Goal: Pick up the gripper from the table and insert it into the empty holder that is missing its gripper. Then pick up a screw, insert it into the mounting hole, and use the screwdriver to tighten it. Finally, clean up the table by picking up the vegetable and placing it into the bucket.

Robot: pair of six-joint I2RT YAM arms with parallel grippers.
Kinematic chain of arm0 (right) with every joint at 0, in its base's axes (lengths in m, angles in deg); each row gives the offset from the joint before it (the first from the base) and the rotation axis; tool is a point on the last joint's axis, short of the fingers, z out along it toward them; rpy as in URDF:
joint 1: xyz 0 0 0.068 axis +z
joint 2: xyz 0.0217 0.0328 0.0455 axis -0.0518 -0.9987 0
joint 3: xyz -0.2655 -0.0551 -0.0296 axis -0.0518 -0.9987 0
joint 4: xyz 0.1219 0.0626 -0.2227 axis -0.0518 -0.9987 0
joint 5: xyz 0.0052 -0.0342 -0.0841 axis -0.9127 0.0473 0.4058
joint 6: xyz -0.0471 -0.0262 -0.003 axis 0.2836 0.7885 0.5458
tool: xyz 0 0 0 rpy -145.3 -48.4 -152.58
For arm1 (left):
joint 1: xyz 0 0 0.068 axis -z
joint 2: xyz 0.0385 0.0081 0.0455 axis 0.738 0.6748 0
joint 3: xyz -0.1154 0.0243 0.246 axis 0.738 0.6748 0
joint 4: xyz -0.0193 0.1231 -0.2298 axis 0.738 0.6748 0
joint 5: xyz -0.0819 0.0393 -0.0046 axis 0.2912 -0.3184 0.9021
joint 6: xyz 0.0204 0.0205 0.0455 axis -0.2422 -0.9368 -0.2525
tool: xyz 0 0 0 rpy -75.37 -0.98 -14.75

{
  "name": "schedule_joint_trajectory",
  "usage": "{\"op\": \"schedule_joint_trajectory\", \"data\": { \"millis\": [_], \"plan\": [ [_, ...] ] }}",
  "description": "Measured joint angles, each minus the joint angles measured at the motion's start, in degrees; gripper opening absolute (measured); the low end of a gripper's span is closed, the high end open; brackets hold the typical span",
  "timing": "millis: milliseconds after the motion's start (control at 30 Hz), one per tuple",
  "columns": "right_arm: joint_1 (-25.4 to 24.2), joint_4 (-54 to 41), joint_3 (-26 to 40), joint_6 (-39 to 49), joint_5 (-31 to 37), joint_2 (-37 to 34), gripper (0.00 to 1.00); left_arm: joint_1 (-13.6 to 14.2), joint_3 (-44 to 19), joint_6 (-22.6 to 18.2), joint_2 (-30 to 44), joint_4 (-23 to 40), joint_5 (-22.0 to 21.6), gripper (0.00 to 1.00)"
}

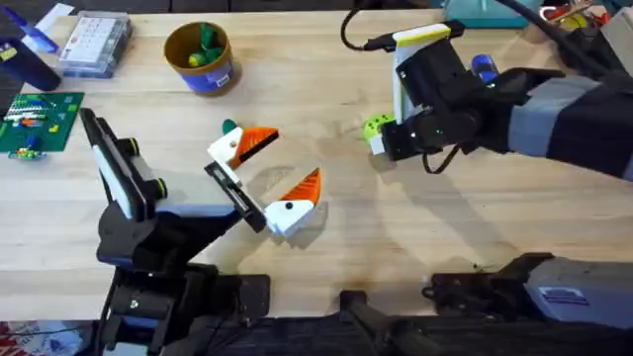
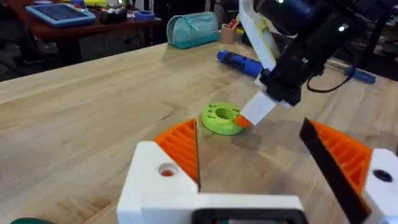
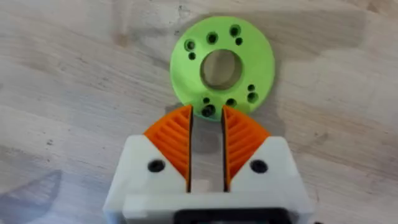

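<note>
A flat lime-green disc with small holes lies on the table right of centre. My right gripper (image 1: pixel 382 138) (image 3: pixel 207 117) points down at its near rim. The orange pads (image 3: pixel 176 138) stand almost together with a narrow gap, and their tips touch the rim; one fingertip (image 2: pixel 250 114) rests against the disc's edge. My left gripper (image 1: pixel 293 158) (image 2: pixel 258 149) hovers open over mid-table, nothing between its fingers. The yellow bucket (image 1: pixel 201 57) with a blue band stands at the back left with green pieces inside. A blue screwdriver (image 1: pixel 484 67) (image 2: pixel 239 62) lies behind the right arm.
A clear compartment box (image 1: pixel 95 44) and a green circuit board (image 1: pixel 38 121) sit at the far left. A teal pouch (image 2: pixel 193 29) lies at the table's back edge. Cables run along the back right.
</note>
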Motion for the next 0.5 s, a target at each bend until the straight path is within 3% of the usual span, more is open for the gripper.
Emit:
{"op": "schedule_joint_trajectory", "data": {
  "millis": [500],
  "plan": [
    [0.0, 0.0, 0.0, 0.2, 0.1, 0.0, 0.186, 0.0, 0.0, 0.0, 0.0, 0.0, 0.0, 0.991]
  ]
}}
